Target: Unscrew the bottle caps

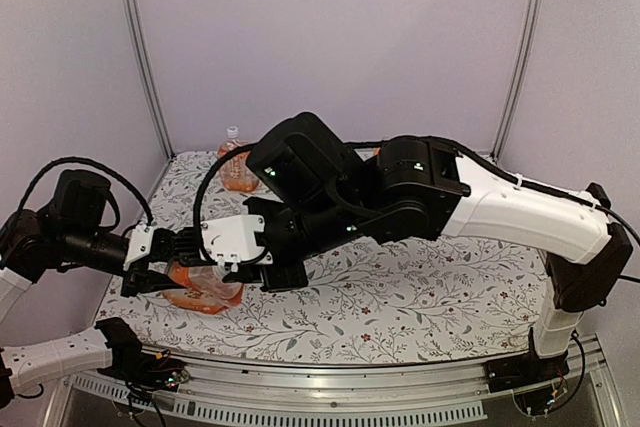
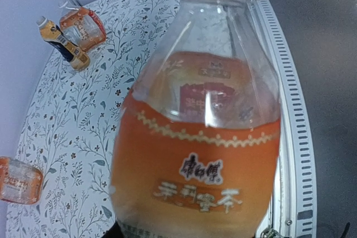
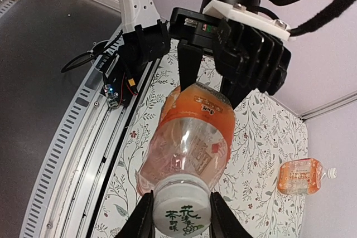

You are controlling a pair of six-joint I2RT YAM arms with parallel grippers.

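Orange drink bottle [image 3: 189,137] held sideways, well clear of table [image 3: 262,137]. Fat bottom end squeezed by left gripper [image 3: 213,90]. Neck end has white cap [image 3: 179,207] on, with right gripper [image 3: 182,224] loosening round it.

Step now, I think: twist cap off. To do well:
- left must hold firm so bottle can't spin
- right turns straight round neck, no sideways pull
- squeeze too hard, drink may spill

Other bottles are on table, well apart.
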